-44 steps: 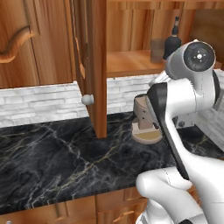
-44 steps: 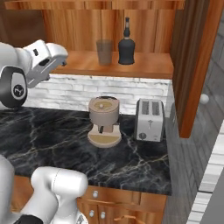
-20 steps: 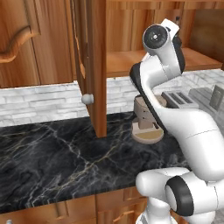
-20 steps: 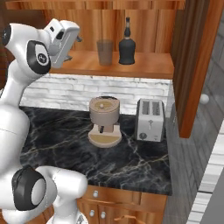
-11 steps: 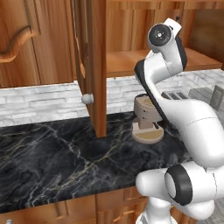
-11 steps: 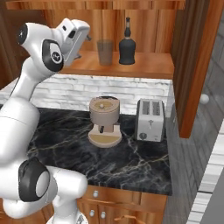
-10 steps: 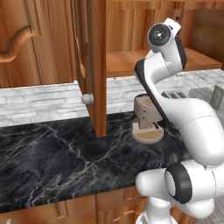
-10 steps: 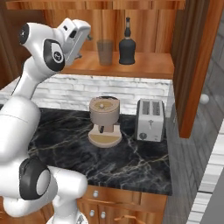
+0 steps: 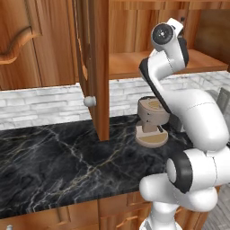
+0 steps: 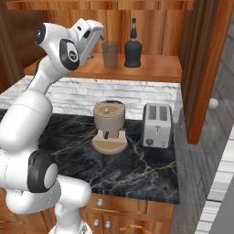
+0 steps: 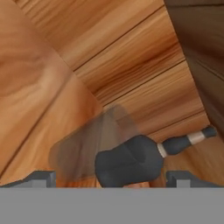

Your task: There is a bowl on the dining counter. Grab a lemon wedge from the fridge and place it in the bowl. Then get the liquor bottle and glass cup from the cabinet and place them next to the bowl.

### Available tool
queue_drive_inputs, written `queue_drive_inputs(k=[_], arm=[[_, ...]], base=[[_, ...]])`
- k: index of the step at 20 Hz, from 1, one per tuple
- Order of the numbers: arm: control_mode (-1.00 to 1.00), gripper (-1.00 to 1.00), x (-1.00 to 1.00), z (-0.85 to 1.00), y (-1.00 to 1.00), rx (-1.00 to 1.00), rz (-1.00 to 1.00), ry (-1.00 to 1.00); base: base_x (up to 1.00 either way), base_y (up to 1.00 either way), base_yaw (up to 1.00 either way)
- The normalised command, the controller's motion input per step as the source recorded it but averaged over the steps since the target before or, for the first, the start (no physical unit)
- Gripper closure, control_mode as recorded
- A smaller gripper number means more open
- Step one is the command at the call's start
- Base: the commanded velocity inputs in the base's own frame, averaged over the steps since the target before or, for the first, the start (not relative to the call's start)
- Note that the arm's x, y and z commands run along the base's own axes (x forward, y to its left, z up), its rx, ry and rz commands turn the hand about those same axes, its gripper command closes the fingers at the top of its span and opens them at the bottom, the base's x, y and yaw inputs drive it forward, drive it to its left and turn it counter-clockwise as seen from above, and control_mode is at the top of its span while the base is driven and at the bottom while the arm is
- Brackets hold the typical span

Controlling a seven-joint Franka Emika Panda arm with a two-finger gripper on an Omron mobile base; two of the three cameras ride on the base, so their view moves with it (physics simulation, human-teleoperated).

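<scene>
Wide open and empty, the gripper (image 10: 98, 31) hangs upper left of the right base view beside the cup (image 10: 109, 54) and bottle (image 10: 133, 48); a careless reach could topple either.

Even, bright rendered light; shadows soft. Faint sheen on worktop (image 10: 137, 169) marble veins. My hand view: glass cup (image 11: 83, 148) smeared, translucent, edges indistinct; liquor bottle (image 11: 131, 162) fairly crisp. No edge distortion noted.

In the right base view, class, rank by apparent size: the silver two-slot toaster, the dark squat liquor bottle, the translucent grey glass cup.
1. Silver two-slot toaster, though it stands nearer the camera.
2. Dark squat liquor bottle.
3. Translucent grey glass cup, smaller than the bottle beside it.
</scene>
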Motion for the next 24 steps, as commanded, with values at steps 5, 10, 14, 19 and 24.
queue_drive_inputs(k=[5,10,14,19,24], arm=[[-1.0,-1.0,0.37,-0.07,-0.12,0.0,0.0,0.0],[-1.0,-1.0,0.28,-0.08,-0.1,0.0,0.0,0.0],[-1.0,-1.0,0.25,-0.08,-0.03,0.0,0.0,0.01],[-1.0,-1.0,0.24,-0.02,0.0,0.0,0.0,0.0],[-1.0,-1.0,0.27,-0.04,0.0,0.0,0.0,0.05]], base=[[0.0,0.0,0.0],[0.0,0.0,0.0],[0.0,0.0,0.0],[0.0,0.0,0.0],[0.0,0.0,0.0]])
